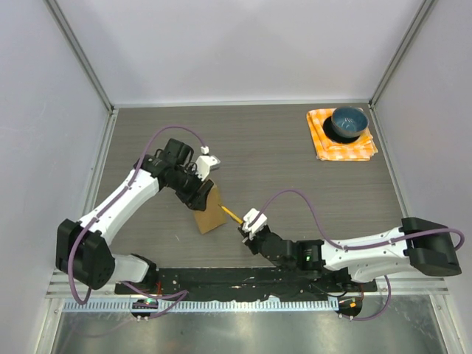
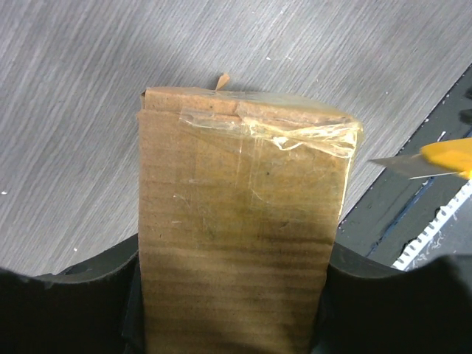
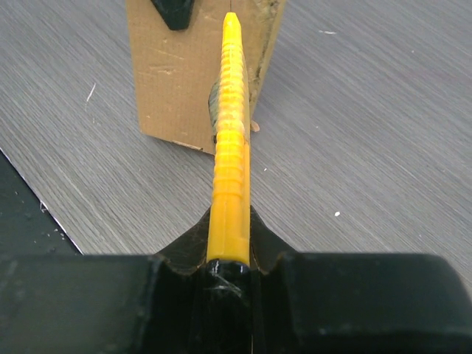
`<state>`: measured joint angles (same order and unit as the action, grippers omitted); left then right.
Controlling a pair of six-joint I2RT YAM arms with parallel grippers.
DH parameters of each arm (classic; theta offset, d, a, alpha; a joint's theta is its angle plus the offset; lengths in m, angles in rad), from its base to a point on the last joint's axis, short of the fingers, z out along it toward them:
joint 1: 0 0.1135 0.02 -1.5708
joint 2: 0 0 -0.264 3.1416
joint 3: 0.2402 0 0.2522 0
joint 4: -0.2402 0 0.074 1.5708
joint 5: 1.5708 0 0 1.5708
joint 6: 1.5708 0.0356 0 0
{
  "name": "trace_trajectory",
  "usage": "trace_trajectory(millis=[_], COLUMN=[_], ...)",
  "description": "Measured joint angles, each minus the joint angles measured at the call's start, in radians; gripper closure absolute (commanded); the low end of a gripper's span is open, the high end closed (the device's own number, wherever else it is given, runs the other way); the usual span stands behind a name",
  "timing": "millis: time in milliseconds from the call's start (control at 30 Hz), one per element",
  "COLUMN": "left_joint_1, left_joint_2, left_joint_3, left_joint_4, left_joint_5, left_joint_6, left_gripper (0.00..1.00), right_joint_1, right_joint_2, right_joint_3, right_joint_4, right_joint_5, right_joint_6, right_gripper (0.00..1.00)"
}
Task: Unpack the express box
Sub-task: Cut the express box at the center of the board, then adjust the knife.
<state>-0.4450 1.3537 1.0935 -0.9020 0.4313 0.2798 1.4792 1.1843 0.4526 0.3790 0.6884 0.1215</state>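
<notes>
The express box (image 1: 209, 214) is a small brown carton standing on end on the grey table, my left gripper (image 1: 199, 193) shut on its two sides. In the left wrist view the express box (image 2: 236, 221) fills the gap between the black fingers (image 2: 66, 310), and crumpled clear tape (image 2: 295, 133) runs across its far end. My right gripper (image 3: 228, 247) is shut on a yellow utility knife (image 3: 230, 147) that points at the carton (image 3: 177, 81). The blade (image 2: 402, 166) sits just right of the taped corner, apart from it. Seen from above, the knife (image 1: 231, 214) lies between my right gripper (image 1: 249, 227) and the carton.
A blue bowl (image 1: 348, 122) sits on an orange checked cloth (image 1: 341, 149) at the back right. A black base rail (image 1: 243, 279) runs along the near table edge. Grey walls close in the left, back and right sides.
</notes>
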Motion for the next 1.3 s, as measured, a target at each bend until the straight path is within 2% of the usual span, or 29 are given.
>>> trace_trajectory(millis=[100, 167, 300, 333, 367, 400, 433, 867, 1300], left_joint_1=[-0.001, -0.008, -0.038, -0.05, -0.063, -0.074, -0.084, -0.127, -0.127], left_joint_2=[-0.019, -0.029, -0.046, -0.05, -0.054, -0.057, -0.061, -0.108, -0.117], left_joint_3=[0.0, 0.002, 0.002, 0.002, 0.002, 0.002, 0.002, 0.009, 0.166], left_joint_4=[-0.001, -0.004, -0.008, -0.009, -0.01, -0.011, -0.011, -0.046, -0.167], left_joint_5=[-0.02, -0.026, -0.036, -0.039, -0.043, -0.045, -0.047, -0.083, -0.105], left_joint_6=[0.006, 0.008, 0.008, 0.008, 0.007, 0.005, 0.005, -0.011, 0.021], left_gripper=[0.7, 0.55, 0.46, 0.3, 0.22, 0.02, 0.0, 0.0, 0.0], right_joint_1=[-0.002, -0.002, -0.002, -0.002, -0.002, -0.002, -0.002, -0.002, -0.002], right_joint_2=[-0.064, -0.107, -0.178, -0.187, -0.192, -0.193, -0.193, -0.242, -0.314], right_joint_3=[-0.001, -0.005, -0.021, -0.023, -0.025, -0.026, -0.026, -0.042, -0.014], right_joint_4=[-0.043, -0.063, -0.083, -0.089, -0.094, -0.1, -0.106, -0.174, -0.282], right_joint_5=[0.002, 0.005, 0.011, 0.012, 0.013, 0.014, 0.013, 0.01, -0.003], right_joint_6=[0.018, 0.029, 0.049, 0.052, 0.055, 0.059, 0.062, 0.092, 0.091], right_gripper=[0.99, 0.99, 0.99, 0.99, 0.99, 0.99, 0.99, 0.99, 0.99])
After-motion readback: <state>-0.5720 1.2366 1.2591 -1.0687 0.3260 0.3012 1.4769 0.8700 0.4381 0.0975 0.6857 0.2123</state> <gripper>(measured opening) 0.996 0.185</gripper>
